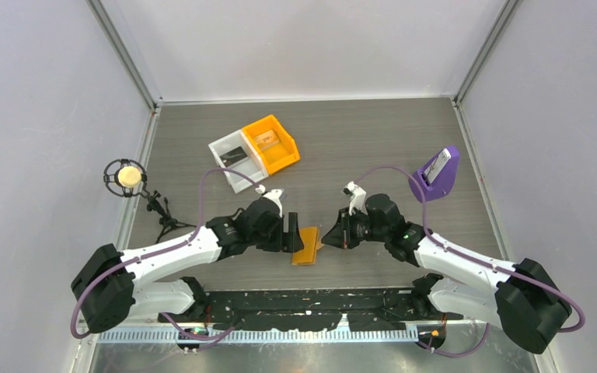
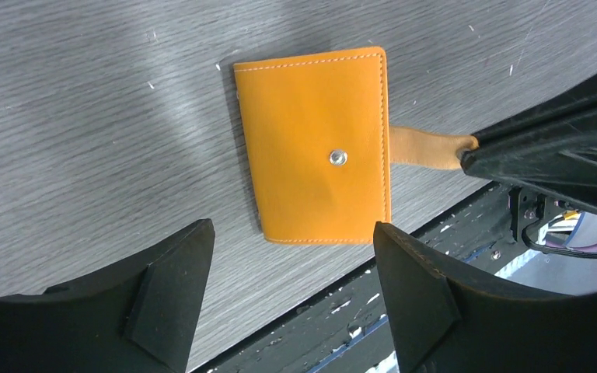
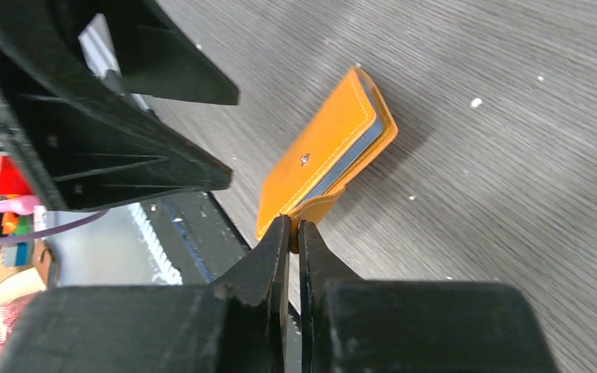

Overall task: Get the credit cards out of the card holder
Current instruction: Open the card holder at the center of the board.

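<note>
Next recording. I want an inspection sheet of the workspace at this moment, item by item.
Surface: grey wood-grain table, a few pale specks.
Job's things: card holder closed, snap up, near the front edge.
Clutter: orange bin, white bin, purple stand bearing a flat item.
Grippers: left gripper open, empty, over the holder; right gripper shut on the holder's strap.
Cables: purple cables along both arms, off the holder.
Surroundings: plain walls; microphone on a tripod at the left.
</note>
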Robot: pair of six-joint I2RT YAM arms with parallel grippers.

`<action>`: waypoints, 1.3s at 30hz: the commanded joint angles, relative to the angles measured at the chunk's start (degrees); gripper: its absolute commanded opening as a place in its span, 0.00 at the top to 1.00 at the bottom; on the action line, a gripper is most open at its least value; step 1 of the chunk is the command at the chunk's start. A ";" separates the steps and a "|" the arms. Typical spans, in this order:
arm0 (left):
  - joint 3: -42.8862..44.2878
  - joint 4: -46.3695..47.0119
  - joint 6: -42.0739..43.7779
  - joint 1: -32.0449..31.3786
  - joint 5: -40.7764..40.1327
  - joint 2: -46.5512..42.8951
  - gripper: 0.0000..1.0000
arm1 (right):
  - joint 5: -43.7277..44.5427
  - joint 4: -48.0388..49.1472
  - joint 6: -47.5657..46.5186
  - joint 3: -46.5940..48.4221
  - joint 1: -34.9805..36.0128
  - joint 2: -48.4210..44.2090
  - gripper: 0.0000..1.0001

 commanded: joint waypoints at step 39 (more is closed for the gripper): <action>3.64 2.87 5.54 -0.28 1.98 1.03 0.17 | -5.72 5.00 2.52 4.55 -0.02 -0.13 0.95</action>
